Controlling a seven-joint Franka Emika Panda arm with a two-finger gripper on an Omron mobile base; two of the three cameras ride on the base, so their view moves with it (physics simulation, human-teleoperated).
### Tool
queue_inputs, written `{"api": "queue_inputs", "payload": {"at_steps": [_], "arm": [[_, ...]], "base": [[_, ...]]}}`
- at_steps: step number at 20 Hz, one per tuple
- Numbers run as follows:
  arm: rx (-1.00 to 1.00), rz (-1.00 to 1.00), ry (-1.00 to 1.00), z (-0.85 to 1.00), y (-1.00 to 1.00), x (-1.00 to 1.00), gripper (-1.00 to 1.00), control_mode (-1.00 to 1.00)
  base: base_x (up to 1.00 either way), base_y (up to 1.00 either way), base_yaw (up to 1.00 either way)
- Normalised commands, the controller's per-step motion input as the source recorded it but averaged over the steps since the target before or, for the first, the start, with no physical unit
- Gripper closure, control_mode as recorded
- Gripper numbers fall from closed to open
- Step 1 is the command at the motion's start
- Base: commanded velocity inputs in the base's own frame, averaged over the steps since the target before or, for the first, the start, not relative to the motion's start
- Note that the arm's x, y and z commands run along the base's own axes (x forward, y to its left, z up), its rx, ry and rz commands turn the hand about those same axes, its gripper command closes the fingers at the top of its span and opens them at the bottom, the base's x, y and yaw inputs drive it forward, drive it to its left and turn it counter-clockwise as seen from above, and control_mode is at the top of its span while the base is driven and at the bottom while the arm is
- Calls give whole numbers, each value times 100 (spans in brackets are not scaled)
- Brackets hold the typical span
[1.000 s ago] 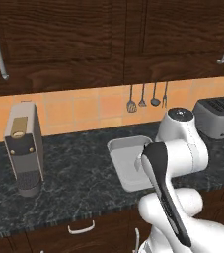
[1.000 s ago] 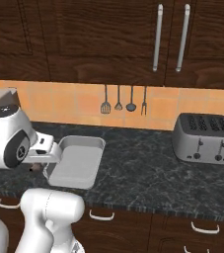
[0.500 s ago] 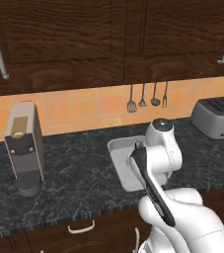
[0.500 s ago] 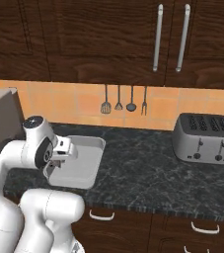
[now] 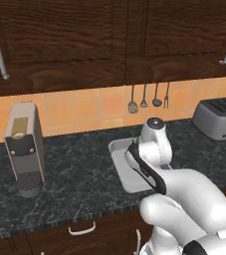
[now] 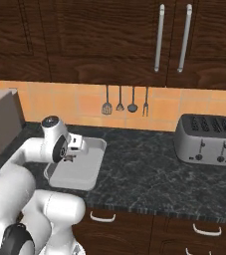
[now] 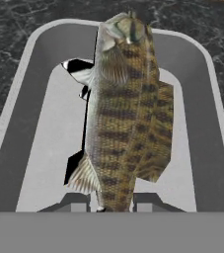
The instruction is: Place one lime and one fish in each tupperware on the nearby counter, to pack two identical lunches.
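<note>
A brown-speckled fish (image 7: 126,113) hangs tail-first between my fingertips, with my gripper (image 7: 109,203) shut on its tail end. Its head points away from the hand. Right below it lies a pale grey tupperware (image 7: 29,89) with nothing else on its floor. The same tupperware (image 5: 122,174) (image 6: 82,175) sits on the dark speckled counter (image 5: 74,184) (image 6: 149,169). My hand (image 6: 69,157) hovers over the tupperware's left part in the right base view. In the left base view the arm covers the tray's right side. The lime is out of view.
A silver toaster (image 5: 219,117) (image 6: 206,139) stands at the counter's right. A grey coffee machine (image 5: 25,147) (image 6: 2,122) stands at the left. Kitchen utensils (image 5: 149,97) (image 6: 126,99) hang on the orange tiled wall. Dark cabinets run overhead.
The arm has swung in over the tupperware and folded lower, carrying the fish with it. The jaws stayed shut; the counter's things have not moved.
</note>
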Motion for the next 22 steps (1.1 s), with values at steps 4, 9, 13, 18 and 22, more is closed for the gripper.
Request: {"api": "queue_inputs", "payload": {"at_steps": [4, 9, 13, 18, 22], "arm": [[0, 0, 1, -25, -9, 7, 100, -100], [0, 0, -9, -47, 0, 0, 100, -100], [0, 0, -10, -34, 1, 3, -100, -100], [0, 0, -1, -15, 0, 10, -100, -100], [0, 0, 0, -2, 1, -1, -100, -100]], "base": [[0, 0, 0], [0, 0, 0], [0, 0, 0], [0, 0, 0], [0, 0, 0]]}}
